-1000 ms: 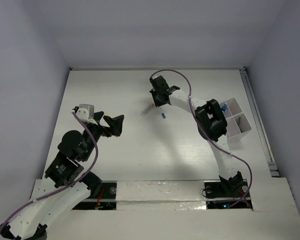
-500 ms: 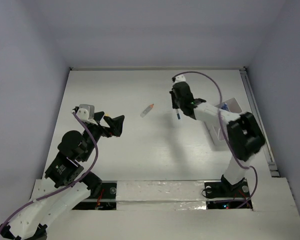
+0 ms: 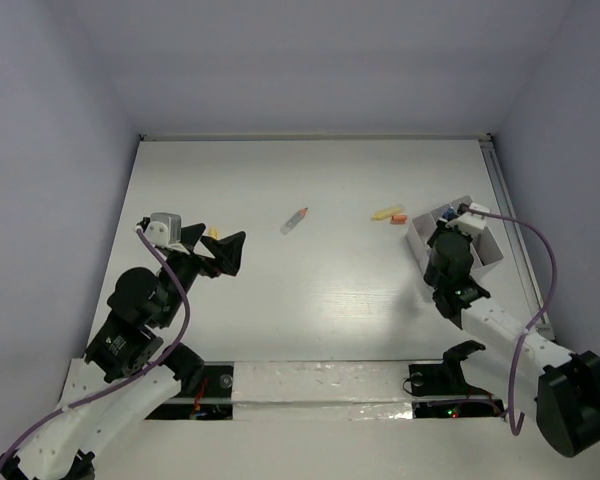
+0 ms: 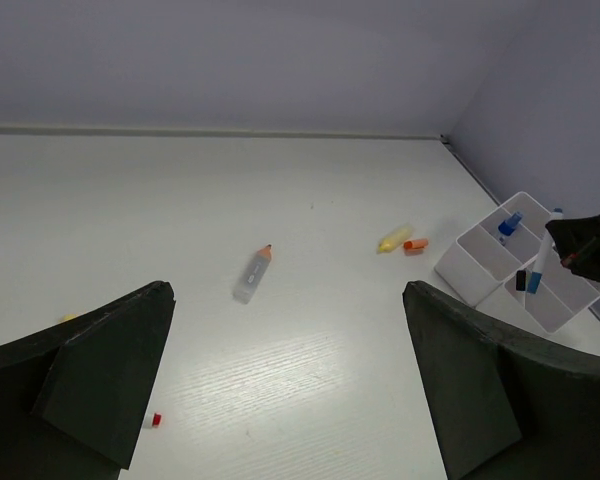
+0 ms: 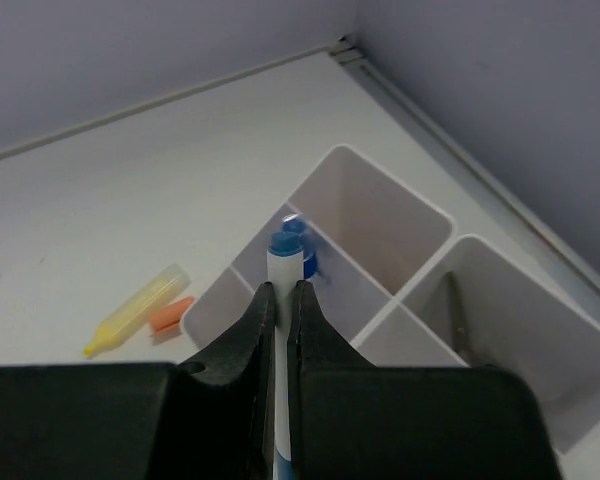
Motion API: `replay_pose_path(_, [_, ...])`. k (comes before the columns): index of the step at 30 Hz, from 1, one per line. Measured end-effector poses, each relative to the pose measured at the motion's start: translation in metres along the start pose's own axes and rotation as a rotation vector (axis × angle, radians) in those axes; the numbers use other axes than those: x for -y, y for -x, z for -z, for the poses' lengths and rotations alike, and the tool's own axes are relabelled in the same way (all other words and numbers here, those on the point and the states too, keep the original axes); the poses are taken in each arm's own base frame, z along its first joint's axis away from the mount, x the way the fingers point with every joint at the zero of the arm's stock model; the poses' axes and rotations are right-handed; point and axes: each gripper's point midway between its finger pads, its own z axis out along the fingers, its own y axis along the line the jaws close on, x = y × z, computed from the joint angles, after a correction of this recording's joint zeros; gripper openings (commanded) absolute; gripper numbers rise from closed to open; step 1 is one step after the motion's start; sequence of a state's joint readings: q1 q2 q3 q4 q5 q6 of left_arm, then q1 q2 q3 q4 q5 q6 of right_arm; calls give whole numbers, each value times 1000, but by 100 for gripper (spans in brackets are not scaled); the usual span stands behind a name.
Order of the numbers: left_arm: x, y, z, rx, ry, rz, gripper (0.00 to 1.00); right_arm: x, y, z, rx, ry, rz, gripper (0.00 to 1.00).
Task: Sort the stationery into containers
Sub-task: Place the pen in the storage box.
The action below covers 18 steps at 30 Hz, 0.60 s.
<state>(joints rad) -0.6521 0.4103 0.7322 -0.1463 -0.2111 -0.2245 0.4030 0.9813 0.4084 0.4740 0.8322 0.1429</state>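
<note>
One pen (image 5: 282, 268) has left the middle of the table (image 3: 280, 310). A second ago the right end effector (image 5: 280, 292) was out beside the tube (image 3: 295, 220). Now it hangs over the containers (image 5: 410, 205) at the right edge, with its fingers pressed together on the pen's white barrel and the blue end leading. In the wrist view the pen sits above the narrow compartment where another blue-topped item (image 5: 302, 240) already stands, but I cannot tell whether its tip has passed the rim. The carry looks finished, and what remains for this pen is a short lowering and a release.

With the arm swung away, the yellow piece (image 3: 385, 212) and the orange piece (image 3: 400, 218) show, touching or nearly so, just left of the containers. The tube lies alone nearer the centre, untouched. These three appear to be among the loose stationery still to sort.

The left end effector (image 4: 290, 375) has not moved. It hovers over the left of the table with its jaws spread wide and nothing between them.
</note>
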Motion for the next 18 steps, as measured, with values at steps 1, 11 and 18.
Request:
replay_pose_path(1, [0,1,1,2,-2,1,99,8,3,2,21,-21,-3,0])
replay_pose_path(11, [2,5,5,20,-11,6,99,33,21,13,76,-91,3,0])
replay_pose_path(18, [4,5,5,18,-20,7,99,34,3,15,11,-82,50,0])
